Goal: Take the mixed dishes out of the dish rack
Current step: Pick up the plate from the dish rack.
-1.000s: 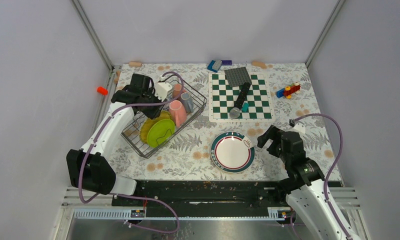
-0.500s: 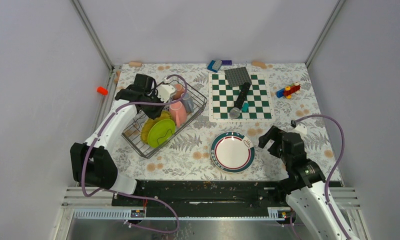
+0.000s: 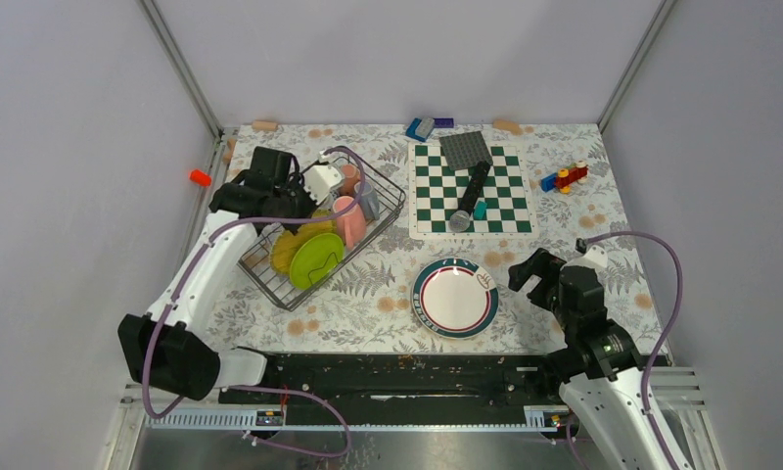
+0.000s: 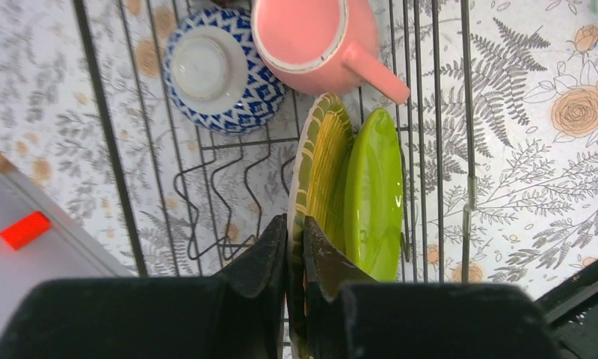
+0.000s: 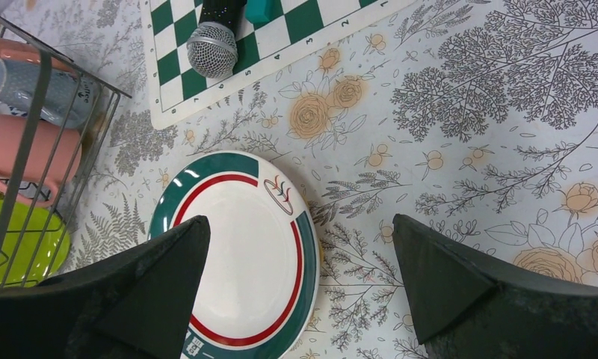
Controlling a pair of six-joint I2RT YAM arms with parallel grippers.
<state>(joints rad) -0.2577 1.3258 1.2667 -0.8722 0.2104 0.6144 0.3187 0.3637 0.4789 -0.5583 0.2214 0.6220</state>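
The dish rack point(image 3: 393, 202) stands at the table's back left. In it a yellow plate point(image 4: 326, 161) and a lime-green plate point(image 4: 376, 194) stand upright side by side. My left gripper point(image 4: 296, 233) is shut on the yellow plate's rim from above. A pink mug point(image 4: 311, 34) and a blue patterned bowl point(image 4: 221, 71) lie beyond them; a grey mug point(image 3: 366, 199) sits further back. The white plate with the green-red rim point(image 3: 454, 298) lies flat on the table. My right gripper point(image 5: 300, 221) hangs open above its right edge, holding nothing.
A green-white chessboard point(image 3: 471, 191) lies right of the rack with a microphone point(image 5: 214, 45), a grey plate and a teal block on it. Toy blocks point(image 3: 564, 178) sit at the back right, others along the back edge. A red block point(image 3: 201, 177) lies left of the table.
My left gripper has closed on the yellow plate's rim, and the left arm has shifted a little to the left. The right gripper has drifted slightly to the right.
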